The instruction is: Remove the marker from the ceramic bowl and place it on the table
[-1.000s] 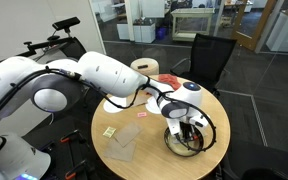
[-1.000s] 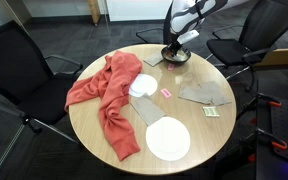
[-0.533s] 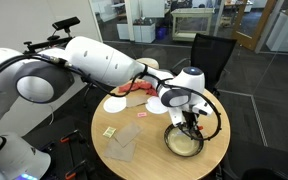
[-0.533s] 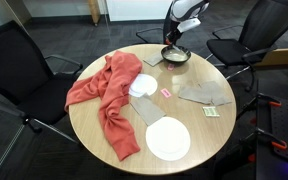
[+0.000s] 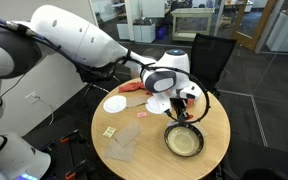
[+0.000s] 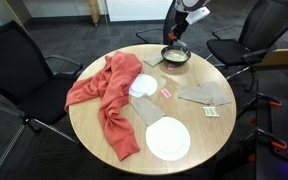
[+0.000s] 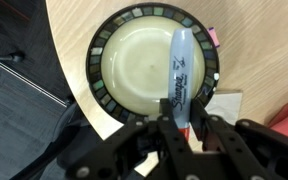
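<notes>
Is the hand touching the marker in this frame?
Touching. The wrist view shows the hand pinching the lower end of the marker between its fingers, with the ceramic bowl behind.

my gripper [image 5: 186, 111] hangs over the bowl [image 5: 184, 142], which sits on the table [image 5: 144, 152] close to its edge. the marker [image 7: 180, 62] is pinched in my grip, over the bowl's inside. in an exterior view the cloth [image 6: 102, 92] lies across the table's opposite side, a plate [image 6: 144, 86] just beside it, a second plate [image 6: 168, 139] near the front edge.
</notes>
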Robot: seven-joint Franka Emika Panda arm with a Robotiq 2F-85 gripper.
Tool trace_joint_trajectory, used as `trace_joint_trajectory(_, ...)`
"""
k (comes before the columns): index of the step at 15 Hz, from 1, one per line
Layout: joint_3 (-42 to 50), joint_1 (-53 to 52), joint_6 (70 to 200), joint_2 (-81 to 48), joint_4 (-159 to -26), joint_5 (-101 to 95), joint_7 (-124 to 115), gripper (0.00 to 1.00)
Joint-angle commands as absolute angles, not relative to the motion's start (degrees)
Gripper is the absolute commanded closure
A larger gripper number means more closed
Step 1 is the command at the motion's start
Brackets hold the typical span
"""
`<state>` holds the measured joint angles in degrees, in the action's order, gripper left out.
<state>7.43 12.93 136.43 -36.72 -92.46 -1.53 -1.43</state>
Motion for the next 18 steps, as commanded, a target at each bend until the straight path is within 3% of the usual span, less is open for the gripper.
trace_joint_trajectory(1, 8.59, 9.01, 141.03, -28.24, -105.99, -6.17, -0.26, 0.94)
trace_joint_trajectory(9, 6.63, 5.18, 145.3, -22.83, -118.62, -14.91, 5.65, 0.94)
trace_joint_trajectory(18, 3.26, 5.64, 146.86, -27.6, -117.51, -13.94, 16.92, 0.94)
